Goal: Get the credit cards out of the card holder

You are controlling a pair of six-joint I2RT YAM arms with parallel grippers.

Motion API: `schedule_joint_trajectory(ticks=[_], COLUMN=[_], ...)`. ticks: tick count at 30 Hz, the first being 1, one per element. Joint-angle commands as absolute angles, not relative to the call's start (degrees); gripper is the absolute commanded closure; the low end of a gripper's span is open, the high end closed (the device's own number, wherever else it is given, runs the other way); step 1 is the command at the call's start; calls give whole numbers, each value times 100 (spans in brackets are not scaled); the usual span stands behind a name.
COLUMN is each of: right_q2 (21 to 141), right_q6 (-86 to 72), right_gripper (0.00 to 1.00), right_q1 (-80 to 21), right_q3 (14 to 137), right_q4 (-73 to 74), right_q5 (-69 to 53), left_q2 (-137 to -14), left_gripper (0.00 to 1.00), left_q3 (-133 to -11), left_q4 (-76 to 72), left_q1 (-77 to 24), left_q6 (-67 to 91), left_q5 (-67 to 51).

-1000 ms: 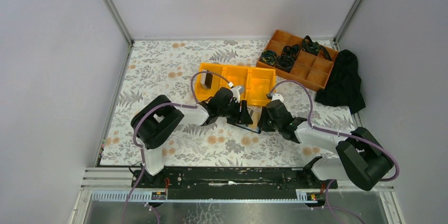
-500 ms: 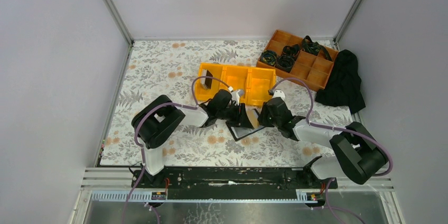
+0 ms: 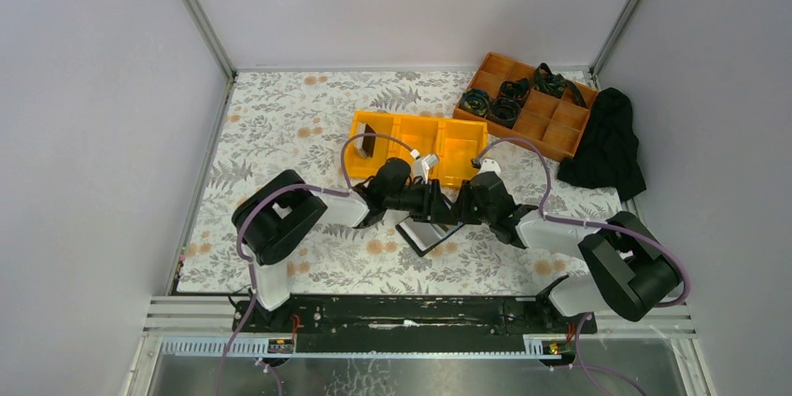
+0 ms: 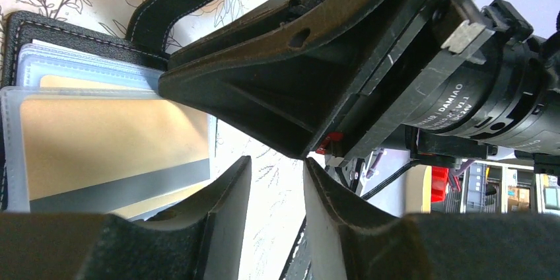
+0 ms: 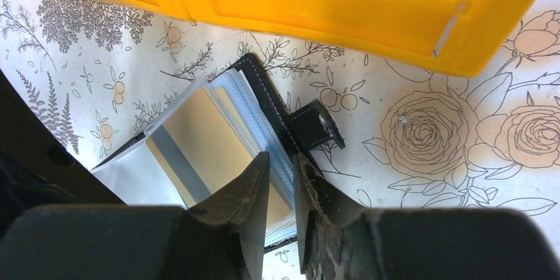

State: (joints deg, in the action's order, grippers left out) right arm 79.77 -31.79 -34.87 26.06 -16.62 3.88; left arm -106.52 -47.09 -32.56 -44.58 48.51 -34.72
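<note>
The card holder lies open on the floral table between my two grippers. In the left wrist view its black cover and clear sleeves show a tan card with a grey stripe. My left gripper is open and empty, over the holder, seen from above. My right gripper is nearly closed, with the edge of the clear sleeves between its tips by the holder's spine; the tan card lies to its left. From above the right gripper meets the left one over the holder.
The yellow three-compartment bin stands just behind the grippers, close above the holder in the right wrist view. An orange divided tray with dark coiled items is at the back right. A black cloth lies beside it.
The holder has opened up and shifted slightly toward the near left. Both grippers have drawn together over it.
</note>
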Motion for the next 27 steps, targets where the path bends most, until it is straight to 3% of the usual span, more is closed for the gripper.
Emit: schedule_joint_trajectory(ticks=[1,18,27], right_q2=[8042,6926,6303], right_q6=[-3108,-3334,-3187], right_gripper=[73,73,72], right_q1=[-3568,-3578,-3577], right_q3=[2598,2121,2585], right_q4=[-1061,-313,216], right_q5=[187,-1,-46], left_q2=[-10383,-9954,-9750], left_gripper=[59,59,51], left_q3=[-4627,-4223,-3540], left_q4=[-3527,-3298,-4046], left_q1=[-4349,-4298,-4309], left_q6=[4811,4753,5344], left_q5=[-3362,-2975,-2929])
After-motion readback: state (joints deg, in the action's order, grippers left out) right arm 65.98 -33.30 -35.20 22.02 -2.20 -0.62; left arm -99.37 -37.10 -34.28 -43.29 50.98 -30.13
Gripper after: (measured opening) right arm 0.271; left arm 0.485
